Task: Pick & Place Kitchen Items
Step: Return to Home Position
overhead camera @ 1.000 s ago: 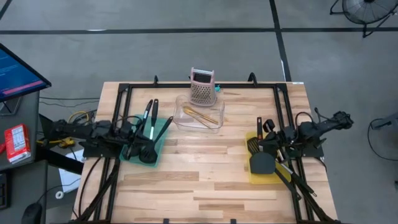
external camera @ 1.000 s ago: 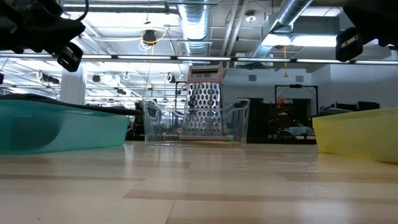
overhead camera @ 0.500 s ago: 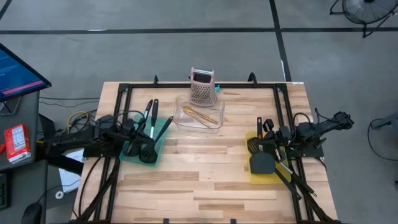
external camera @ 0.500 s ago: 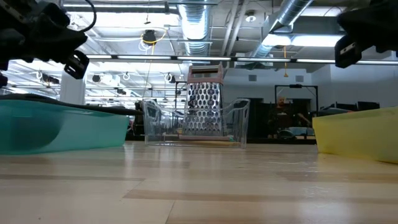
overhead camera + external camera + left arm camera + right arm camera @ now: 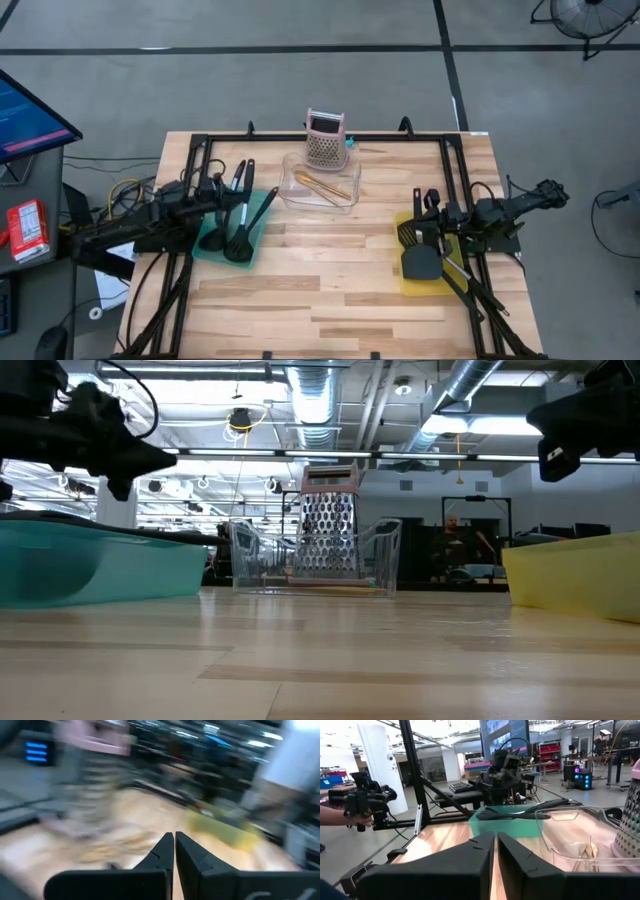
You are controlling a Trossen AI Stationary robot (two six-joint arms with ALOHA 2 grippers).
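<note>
Black utensils (image 5: 238,238) lie in the green bin (image 5: 100,565) at the table's left, heads near, handles pointing far. The left gripper (image 5: 174,842) hangs over the bin, clenched on nothing. The right gripper (image 5: 495,839), also clenched and empty, hangs above the yellow bin (image 5: 570,575).

Bright, even light from overhead falls on my counter (image 5: 330,270), leaving only faint, soft shadows. Seen level with the counter, ceiling strip lights (image 5: 470,422) glare white and the wood gleams. Past my left hand (image 5: 174,842) everything above the counter smears into motion blur. Past my right hand (image 5: 495,842) the view is clear.
</note>
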